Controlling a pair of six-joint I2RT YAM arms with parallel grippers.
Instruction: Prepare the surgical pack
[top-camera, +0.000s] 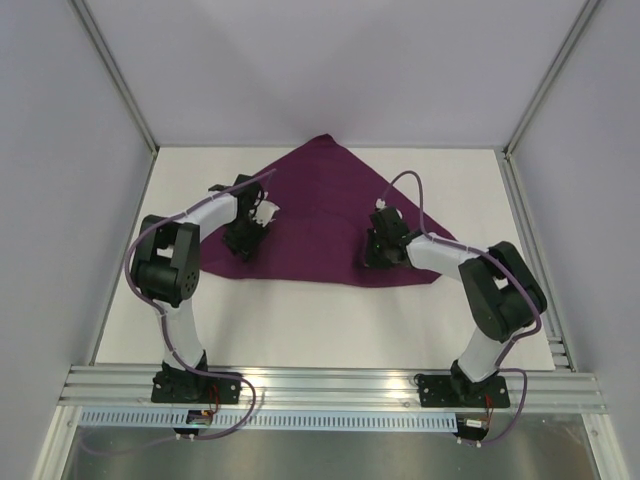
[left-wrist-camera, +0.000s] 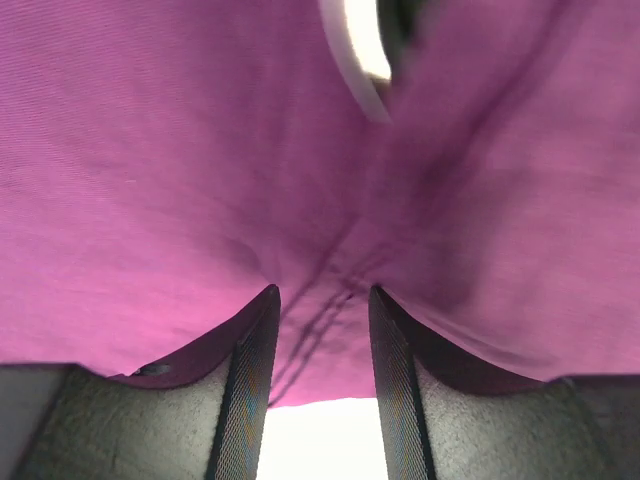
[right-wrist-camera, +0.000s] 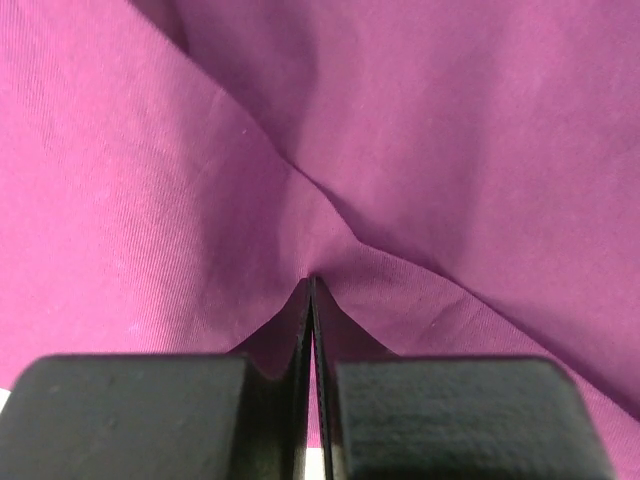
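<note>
The deep-purple cloth (top-camera: 320, 225) lies flat on the table, folded into a wide triangle with its point at the back. My left gripper (top-camera: 245, 240) is down on its left part, near the front edge. Its jaws stand partly apart, and creased cloth (left-wrist-camera: 320, 300) is gathered between the fingertips (left-wrist-camera: 262, 310). My right gripper (top-camera: 378, 250) is down on the right part, jaws closed tight on a small ridge of cloth (right-wrist-camera: 312, 270). Except for part of a shiny, curved metal item near my left gripper, tray, instruments, gauze and packets are out of view.
The white tabletop (top-camera: 330, 320) shows in front of the cloth and at both sides. Grey walls and metal frame posts (top-camera: 120, 80) enclose the table. A metal rail (top-camera: 330, 385) carries both arm bases at the near edge.
</note>
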